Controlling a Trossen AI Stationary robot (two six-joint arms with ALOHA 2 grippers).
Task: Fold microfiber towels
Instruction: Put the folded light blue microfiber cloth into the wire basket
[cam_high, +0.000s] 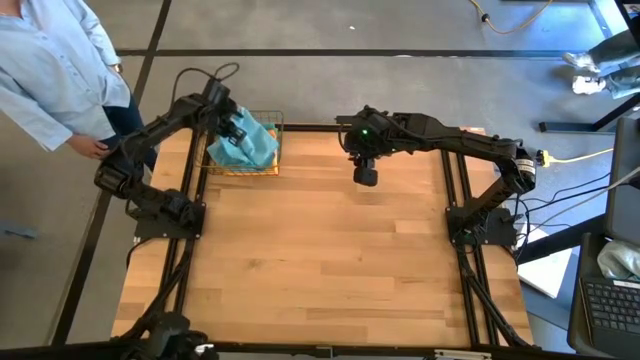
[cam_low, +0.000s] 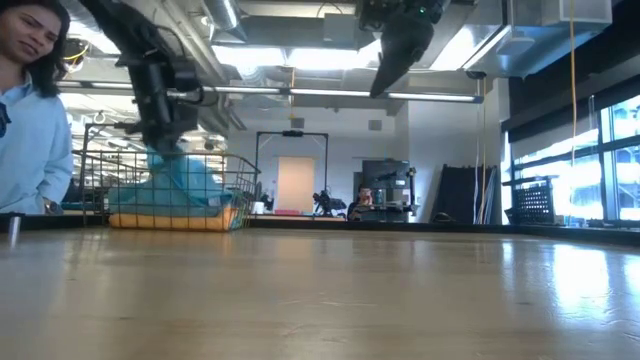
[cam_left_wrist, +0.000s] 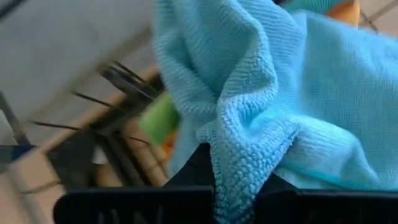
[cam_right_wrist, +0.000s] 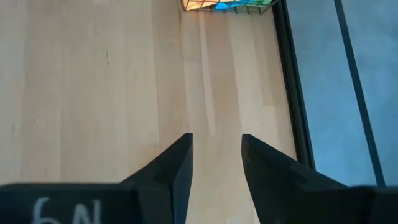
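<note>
Even, bright indoor light falls on the table (cam_high: 330, 250) in the high view, with only soft shadows under the arms. In the low view, ceiling lights (cam_low: 300, 55) and the windows (cam_low: 600, 150) glare, and the near tabletop is blurred with a pale sheen. The left wrist view shows the towel (cam_left_wrist: 280, 106) sharp, the basket (cam_left_wrist: 118, 124) behind it smeared.

High cam overhead, low cam table-level; both share basket (cam_high: 243, 148).
</note>
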